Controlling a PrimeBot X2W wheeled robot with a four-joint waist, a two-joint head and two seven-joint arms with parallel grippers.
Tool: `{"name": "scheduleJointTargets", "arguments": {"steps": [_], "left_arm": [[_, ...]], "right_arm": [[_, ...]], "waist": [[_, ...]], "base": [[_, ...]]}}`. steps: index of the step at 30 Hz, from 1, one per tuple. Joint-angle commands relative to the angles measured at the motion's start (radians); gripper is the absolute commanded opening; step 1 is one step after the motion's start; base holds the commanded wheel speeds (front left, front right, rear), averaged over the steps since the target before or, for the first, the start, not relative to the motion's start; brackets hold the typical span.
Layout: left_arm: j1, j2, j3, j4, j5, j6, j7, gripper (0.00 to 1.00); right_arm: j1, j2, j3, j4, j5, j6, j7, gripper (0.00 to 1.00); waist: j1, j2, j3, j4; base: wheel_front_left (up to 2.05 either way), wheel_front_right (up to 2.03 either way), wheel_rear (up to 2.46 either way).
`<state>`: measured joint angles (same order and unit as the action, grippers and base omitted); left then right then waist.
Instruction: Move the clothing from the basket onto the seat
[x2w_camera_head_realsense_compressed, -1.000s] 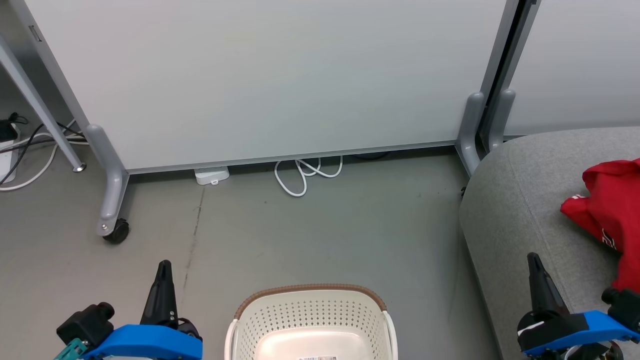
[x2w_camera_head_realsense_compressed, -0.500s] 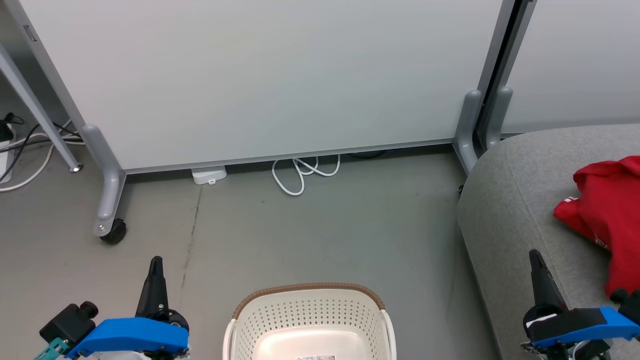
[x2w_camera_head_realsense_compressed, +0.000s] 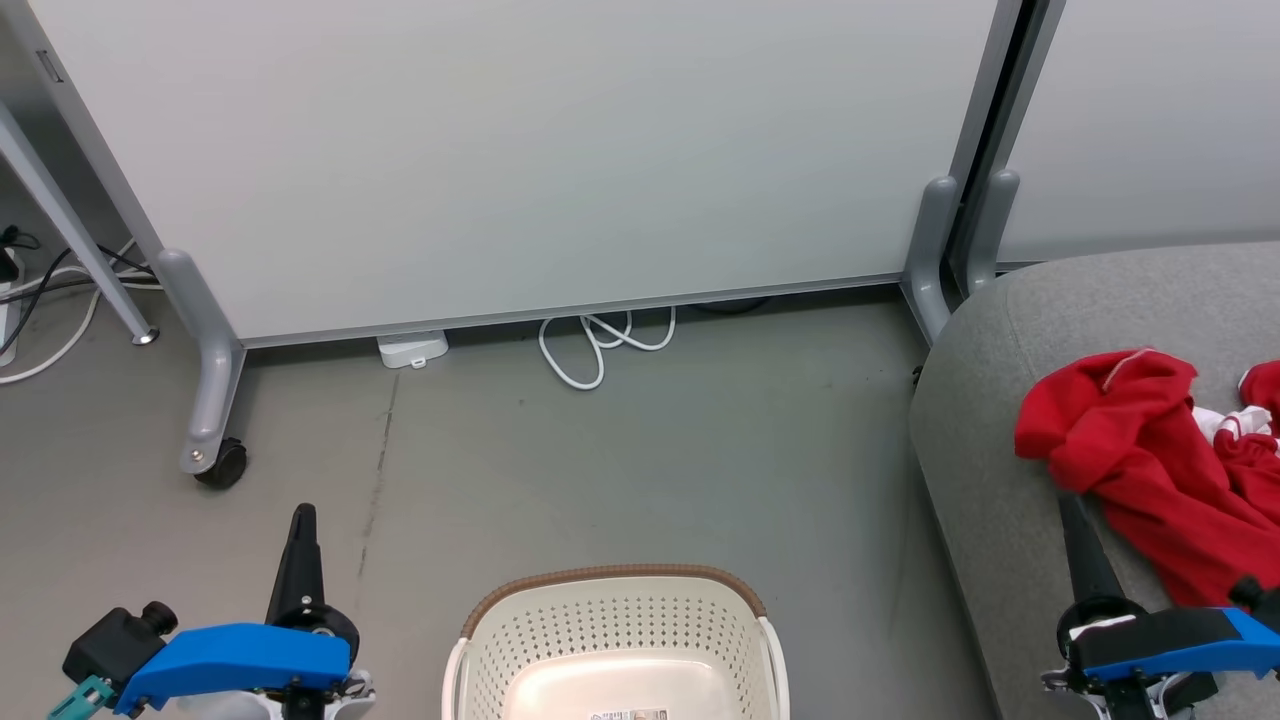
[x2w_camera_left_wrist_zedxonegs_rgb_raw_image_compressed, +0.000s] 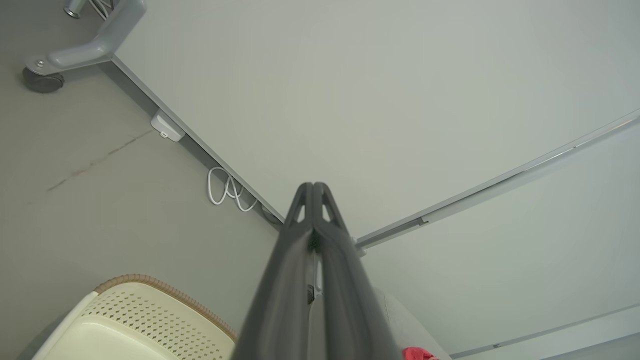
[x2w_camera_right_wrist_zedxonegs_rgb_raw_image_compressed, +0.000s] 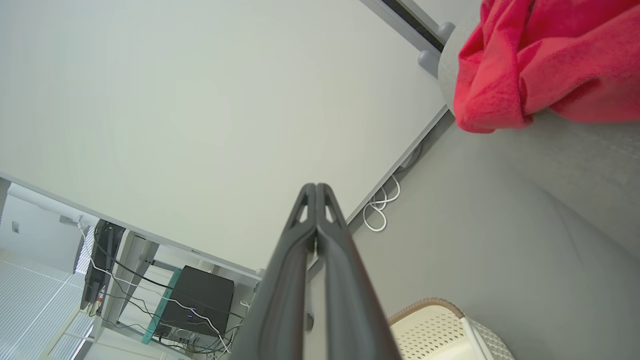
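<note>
The red clothing (x2w_camera_head_realsense_compressed: 1130, 470) lies crumpled on the grey seat (x2w_camera_head_realsense_compressed: 1000, 420) at the right, with white trim showing at its far edge. The cream basket (x2w_camera_head_realsense_compressed: 610, 580) stands on the floor at bottom centre; the part of its inside that I see holds no fabric. My right gripper (x2w_camera_head_realsense_compressed: 1070, 510) is shut with nothing in it, its tip at the clothing's near edge. My left gripper (x2w_camera_head_realsense_compressed: 303, 520) is shut and empty over the floor, left of the basket. In the right wrist view the clothing (x2w_camera_right_wrist_zedxonegs_rgb_raw_image_compressed: 545, 55) lies on the seat (x2w_camera_right_wrist_zedxonegs_rgb_raw_image_compressed: 550, 200), up and to the right of the shut fingers (x2w_camera_right_wrist_zedxonegs_rgb_raw_image_compressed: 316, 189). The left wrist view has shut fingers (x2w_camera_left_wrist_zedxonegs_rgb_raw_image_compressed: 313, 187) beside the basket (x2w_camera_left_wrist_zedxonegs_rgb_raw_image_compressed: 140, 320).
A pale wheeled partition (x2w_camera_head_realsense_compressed: 520, 150) stands across the back, with a caster (x2w_camera_head_realsense_compressed: 218, 462) at the left. A white cable loop (x2w_camera_head_realsense_compressed: 590, 350) and a small white box (x2w_camera_head_realsense_compressed: 412, 350) lie at its foot. More cables (x2w_camera_head_realsense_compressed: 40, 290) trail at the far left. Bare floor (x2w_camera_head_realsense_compressed: 620, 470) lies beyond the basket.
The red clothing has dropped and spread leftward on the seat, now lying flatter. Both grippers have risen slightly in the view, the left also drifting left. The camera shifted a little.
</note>
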<state>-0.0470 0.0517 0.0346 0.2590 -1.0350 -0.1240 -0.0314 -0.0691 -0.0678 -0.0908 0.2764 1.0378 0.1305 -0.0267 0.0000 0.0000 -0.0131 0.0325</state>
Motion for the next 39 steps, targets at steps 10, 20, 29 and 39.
{"name": "scheduleJointTargets", "arguments": {"steps": [10,20,29,39], "left_arm": [[-0.034,0.003,0.021,-0.013,-0.122,-0.007,0.031,0.0],[-0.043,0.003,0.035,-0.014,-0.222,-0.008,0.057,0.0],[-0.048,0.002,0.044,-0.015,-0.304,-0.009,0.077,0.0],[-0.054,0.002,0.056,-0.015,-0.39,-0.009,0.1,0.0]], "right_arm": [[-0.028,0.004,-0.007,-0.017,0.122,0.0,0.029,0.0],[-0.034,0.007,-0.011,-0.021,0.221,0.0,0.054,0.0],[-0.036,0.01,-0.014,-0.025,0.302,0.0,0.075,0.0],[-0.039,0.012,-0.018,-0.027,0.387,0.0,0.096,0.0]], "waist": [[0.0,0.0,0.002,-0.005],[0.0,0.0,0.005,-0.01],[0.0,0.0,0.007,-0.014],[0.0,0.0,0.01,-0.019]], "base": [[0.0,0.0,0.0],[0.0,0.0,0.0],[0.0,0.0,0.0],[0.0,0.0,0.0]]}}
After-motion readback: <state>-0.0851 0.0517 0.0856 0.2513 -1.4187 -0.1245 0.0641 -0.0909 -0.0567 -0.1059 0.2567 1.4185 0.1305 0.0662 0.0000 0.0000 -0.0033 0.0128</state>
